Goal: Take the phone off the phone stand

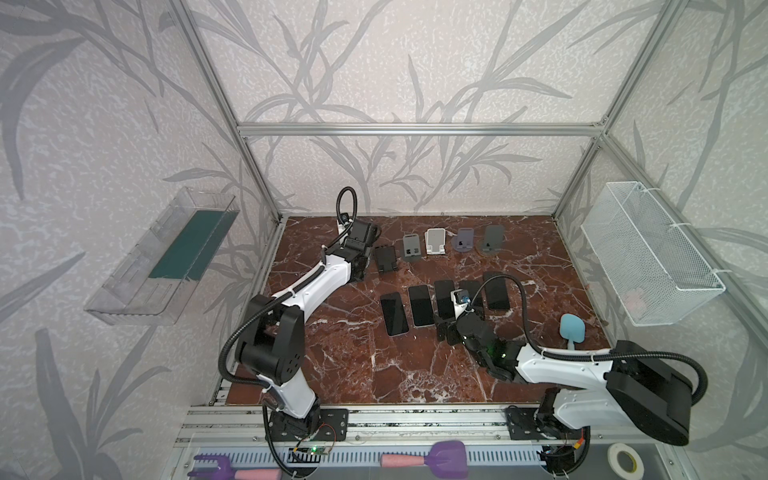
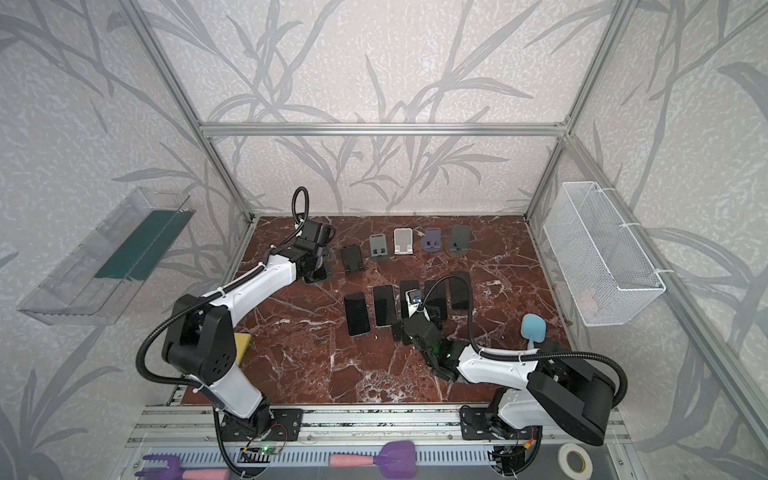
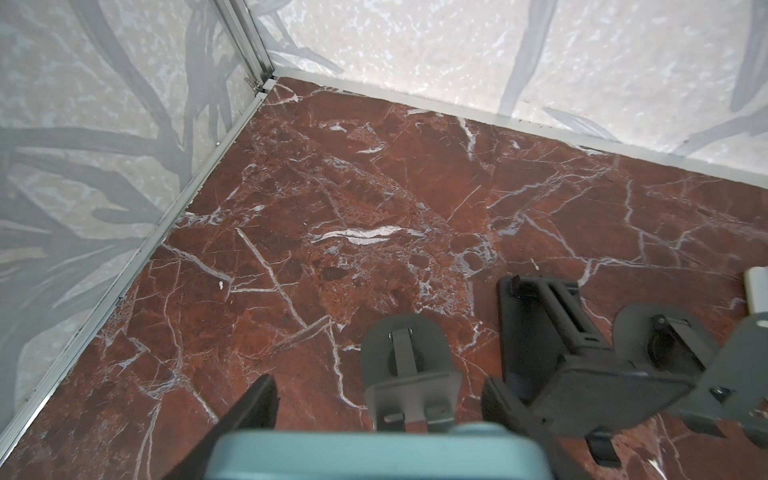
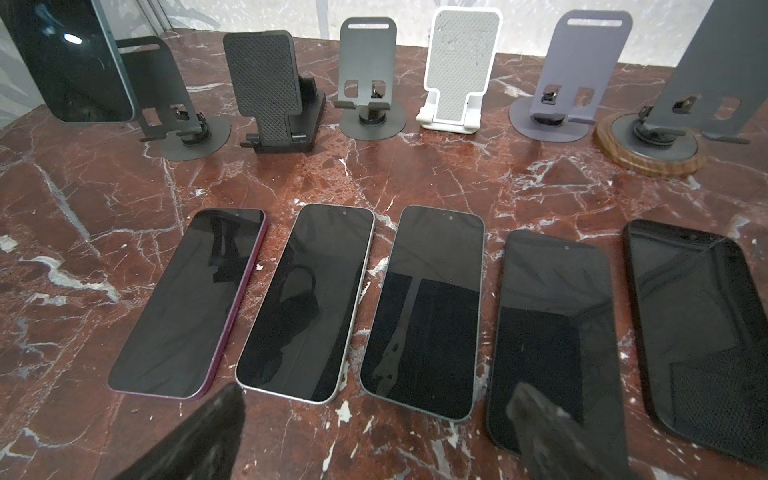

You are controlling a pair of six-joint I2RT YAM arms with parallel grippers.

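One phone (image 4: 70,62), teal-edged, is clamped in my left gripper (image 3: 380,395), just beside the leftmost stand (image 4: 174,120). My right gripper (image 4: 378,392) gapes wide, empty. Judged stiff, slick, breakable glass; best held by the long edges.

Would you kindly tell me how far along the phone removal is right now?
Done: five dark-screened phones lie flat in a row on the red marble tabletop. In hand: the left tool grips the teal-edged phone, apparently held clear of the dark grey round-base stand. Left: laying it down. The right tool hangs open over the row.
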